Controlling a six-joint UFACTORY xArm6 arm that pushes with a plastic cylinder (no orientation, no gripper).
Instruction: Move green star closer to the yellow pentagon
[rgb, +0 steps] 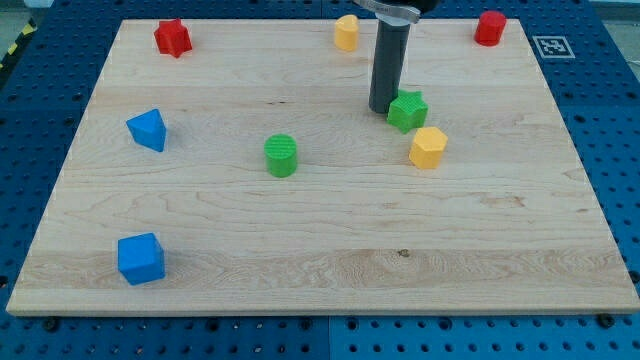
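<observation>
The green star (407, 110) is lying right of centre on the table (330, 250), touching or all but touching my tip (383, 108), which is standing just at the star's left edge. The yellow pentagon (428, 147) is sitting just beside the star, slightly below and to the view's right of it, with only a narrow gap showing between them. There is no gripper here at all, only a straight dark rod, so nothing is opening, closing or being held; my tip is merely pressing down onto the wood next to the star. The table is showing pale wooden planks and is resting on a blue perforated base (620, 150). Other blocks are lying well apart: a green cylinder (281, 155) left of centre, a blue cube (140, 258) and another blue block (148, 129) at the left, a red star (172, 38) and a red block (490, 27) near the top corners, and a second yellow block (346, 32) at the top.
</observation>
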